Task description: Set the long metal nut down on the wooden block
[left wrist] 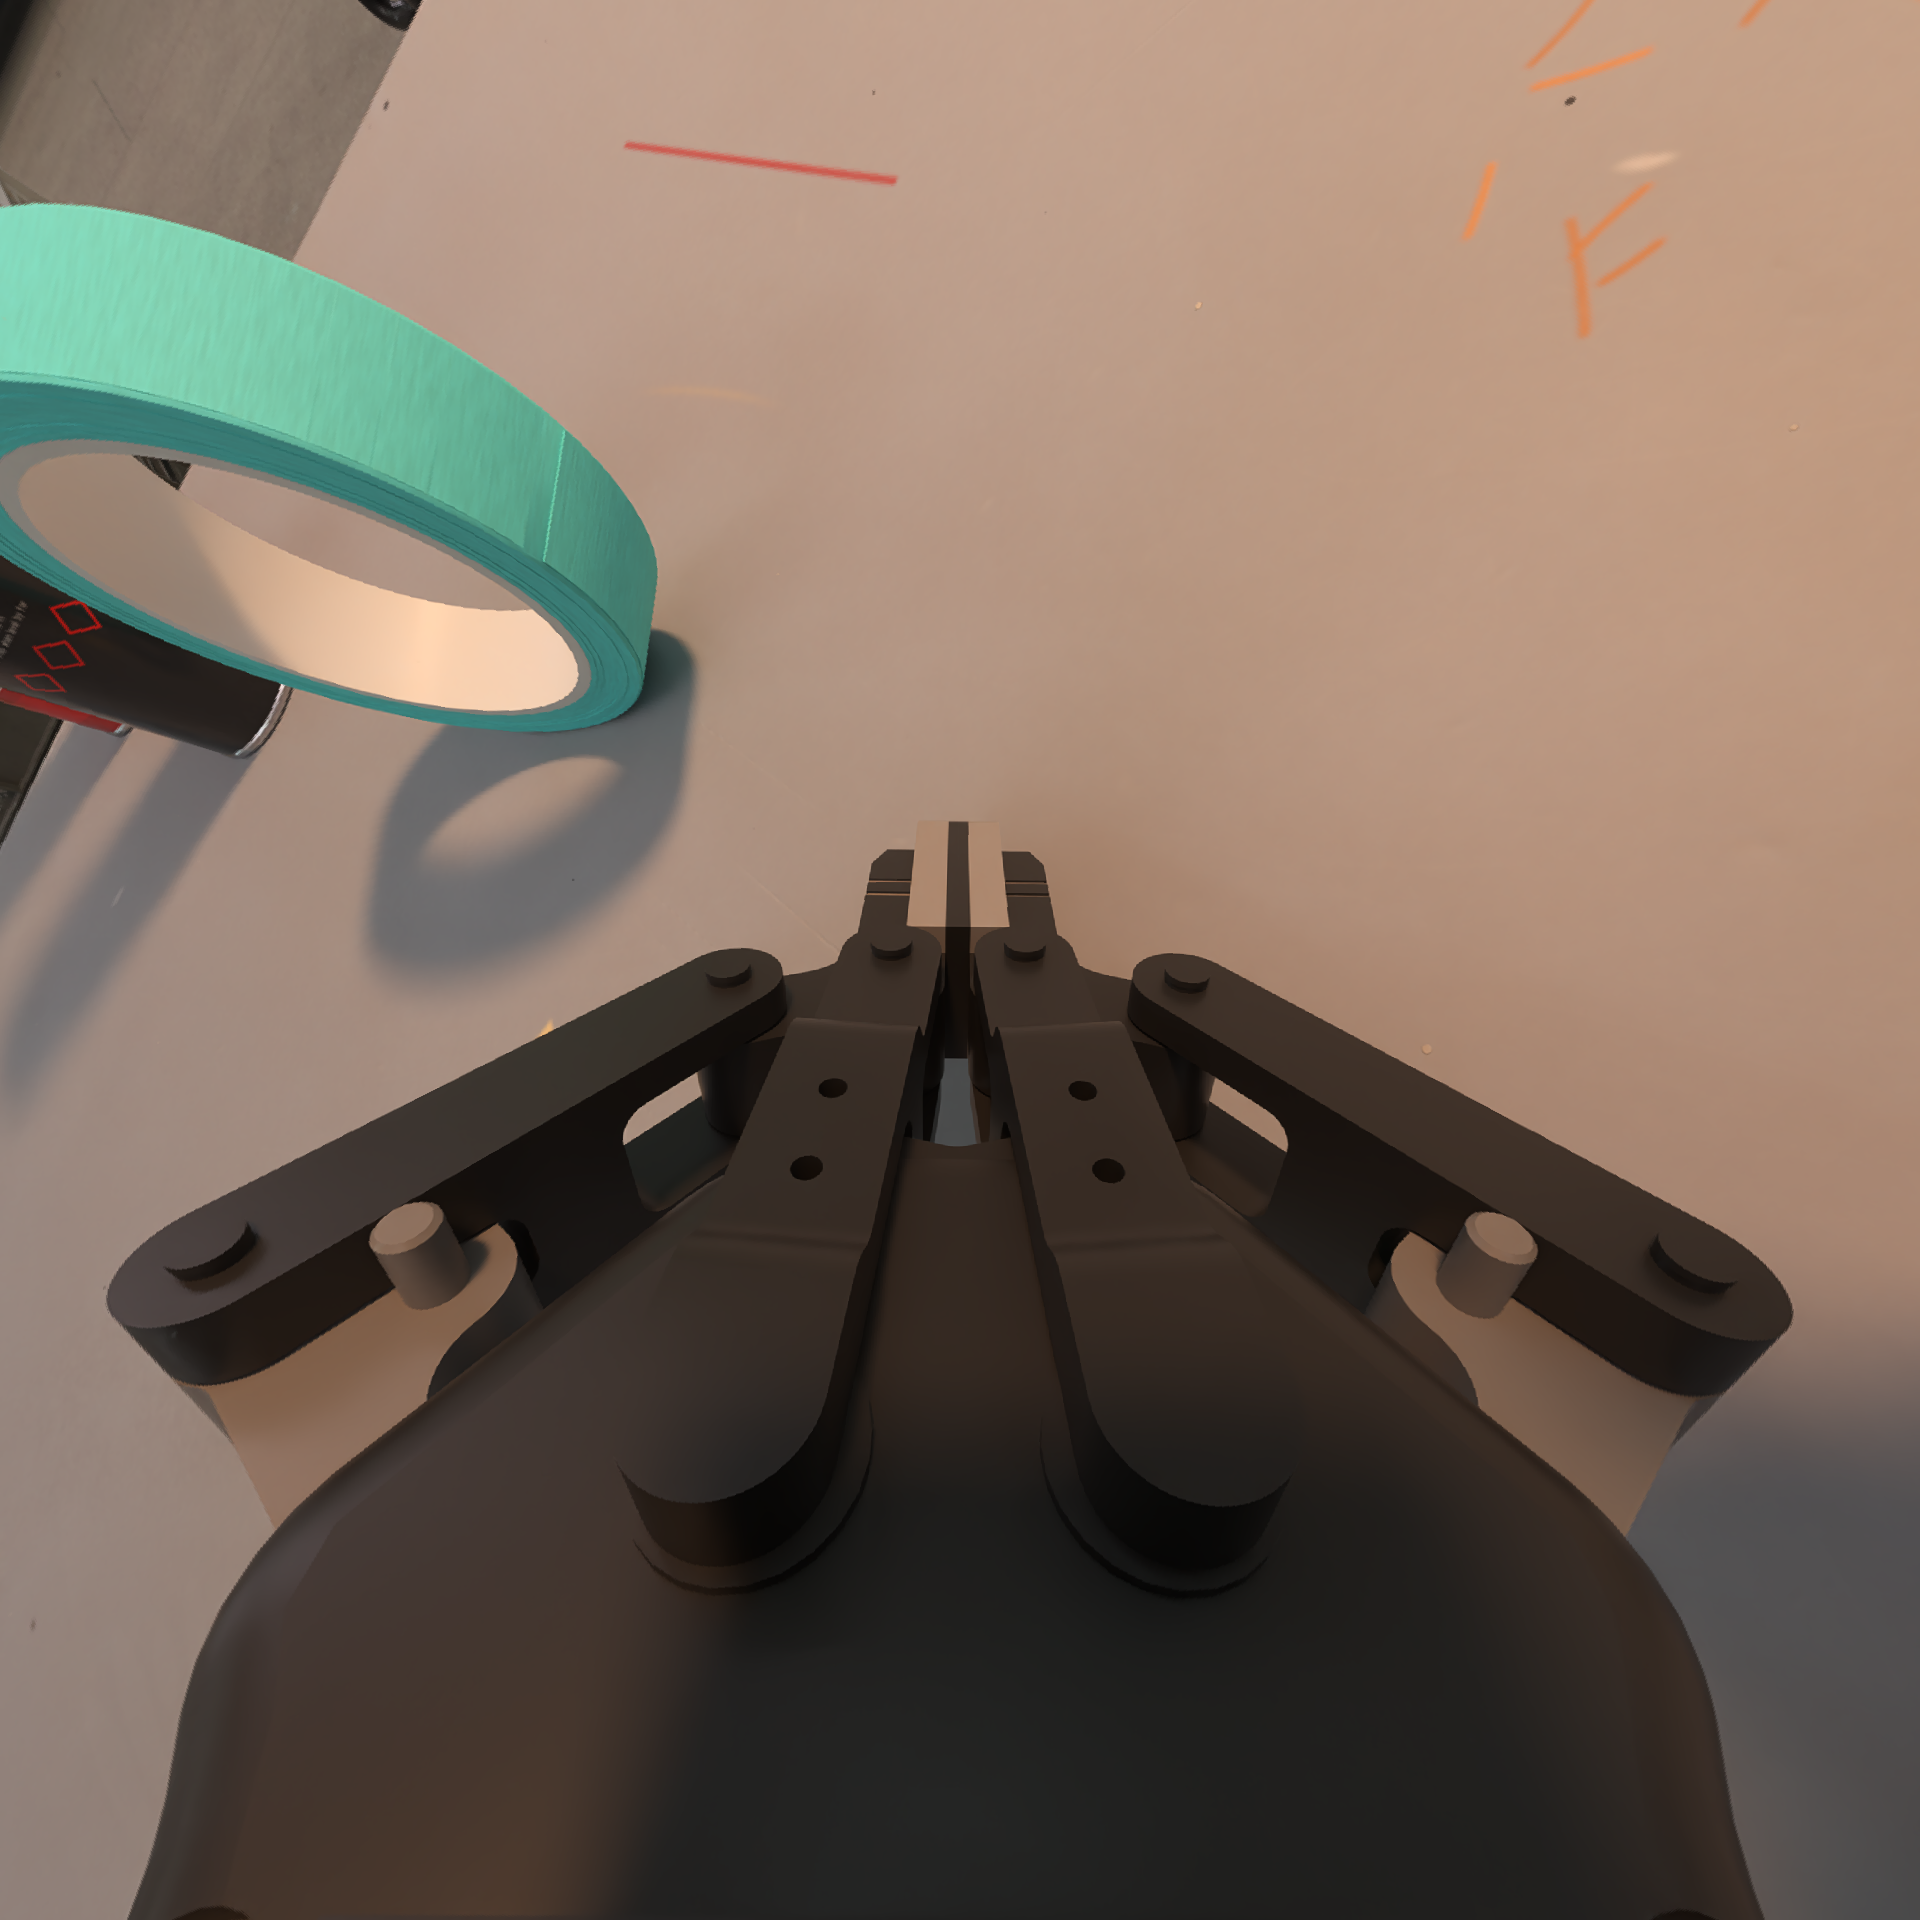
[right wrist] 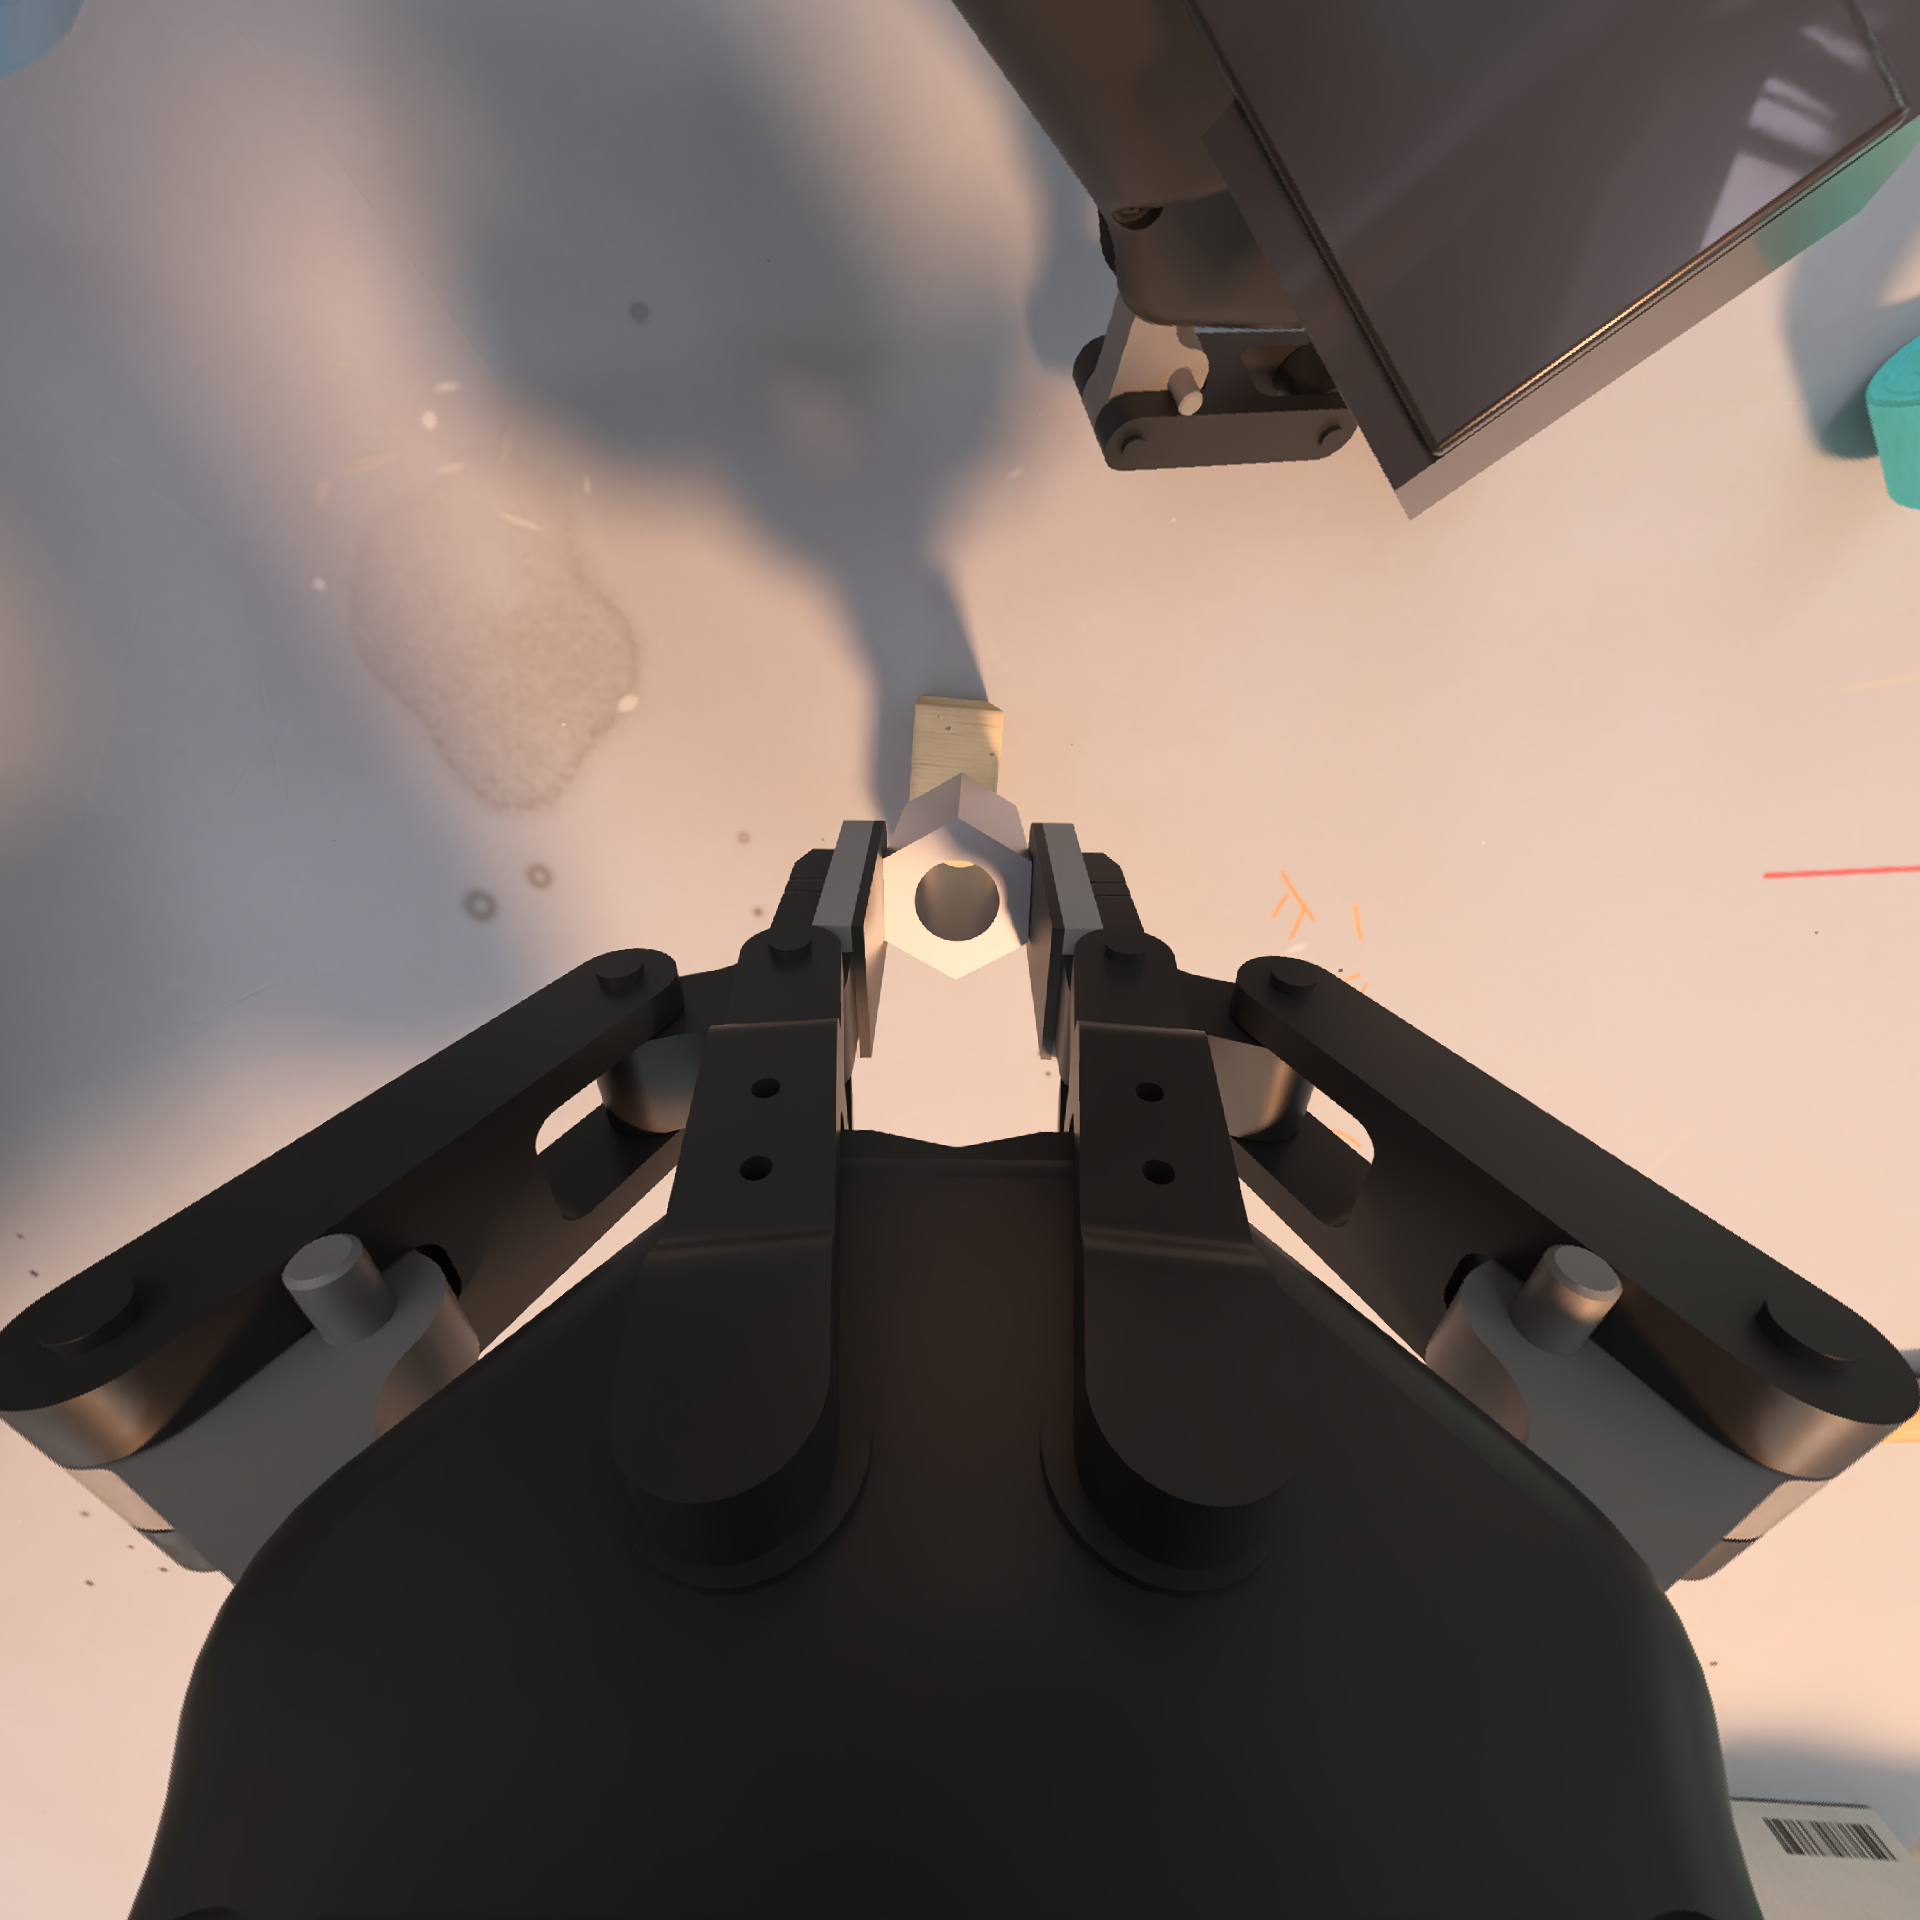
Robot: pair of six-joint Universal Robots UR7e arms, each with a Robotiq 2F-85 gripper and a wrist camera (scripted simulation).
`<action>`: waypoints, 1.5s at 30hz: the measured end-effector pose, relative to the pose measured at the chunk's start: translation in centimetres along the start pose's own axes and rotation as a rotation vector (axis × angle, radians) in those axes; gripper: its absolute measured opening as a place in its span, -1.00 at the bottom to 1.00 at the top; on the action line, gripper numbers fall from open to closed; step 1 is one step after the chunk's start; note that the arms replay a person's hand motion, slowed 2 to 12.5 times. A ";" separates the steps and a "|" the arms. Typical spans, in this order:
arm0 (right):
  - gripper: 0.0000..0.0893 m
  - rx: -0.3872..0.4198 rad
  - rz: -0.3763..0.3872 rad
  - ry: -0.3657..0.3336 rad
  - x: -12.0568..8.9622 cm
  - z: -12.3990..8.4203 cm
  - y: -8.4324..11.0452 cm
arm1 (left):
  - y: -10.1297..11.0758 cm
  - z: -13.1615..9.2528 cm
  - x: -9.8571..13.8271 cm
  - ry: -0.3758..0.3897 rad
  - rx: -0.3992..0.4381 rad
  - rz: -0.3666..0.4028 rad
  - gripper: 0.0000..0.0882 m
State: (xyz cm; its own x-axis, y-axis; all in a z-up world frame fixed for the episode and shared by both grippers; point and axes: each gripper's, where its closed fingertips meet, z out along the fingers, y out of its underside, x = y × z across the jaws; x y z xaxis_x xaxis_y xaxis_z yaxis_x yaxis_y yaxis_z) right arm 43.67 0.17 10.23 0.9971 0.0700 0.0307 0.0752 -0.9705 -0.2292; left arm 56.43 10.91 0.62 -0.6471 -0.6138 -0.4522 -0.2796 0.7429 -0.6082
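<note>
In the right wrist view, my right gripper point(right wrist: 956, 883) is shut on the long metal nut point(right wrist: 954, 902), a silver hexagonal piece with a round bore facing the camera, held upright between the pads. A small pale wooden block point(right wrist: 956, 746) lies on the table below and beyond the nut; its near part is hidden behind the nut. In the left wrist view, my left gripper point(left wrist: 957, 873) is shut and empty above bare tabletop. The nut and the block do not show in that view.
A teal tape roll point(left wrist: 343, 468) leans on a black can point(left wrist: 156, 686) at the left of the left wrist view. The other arm's gripper point(right wrist: 1205, 400) and a dark box point(right wrist: 1538, 208) hang at the upper right of the right wrist view. A barcode label point(right wrist: 1829, 1839) lies at the lower right.
</note>
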 end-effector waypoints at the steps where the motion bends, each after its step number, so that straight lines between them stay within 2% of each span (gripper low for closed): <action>1: -0.46 0.000 0.001 0.000 0.0 0.0 0.0 | 0.0 0.0 0.0 -0.001 0.000 0.001 -1.00; 16: -0.46 -0.034 -0.010 0.000 0.0 0.5 0.2 | 0.0 0.0 0.0 0.006 0.001 -0.015 -1.00; 45: -0.46 -0.031 -0.013 0.005 0.3 0.6 0.2 | 0.0 0.0 0.0 0.002 0.001 -0.008 -1.00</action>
State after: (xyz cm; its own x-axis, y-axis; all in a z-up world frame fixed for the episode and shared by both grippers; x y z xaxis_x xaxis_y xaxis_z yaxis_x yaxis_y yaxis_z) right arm 43.98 0.14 9.65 0.9959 0.0814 0.0382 0.0874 -0.9762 -0.1986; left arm 56.40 10.91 0.62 -0.6464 -0.6192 -0.4459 -0.2840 0.7376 -0.6127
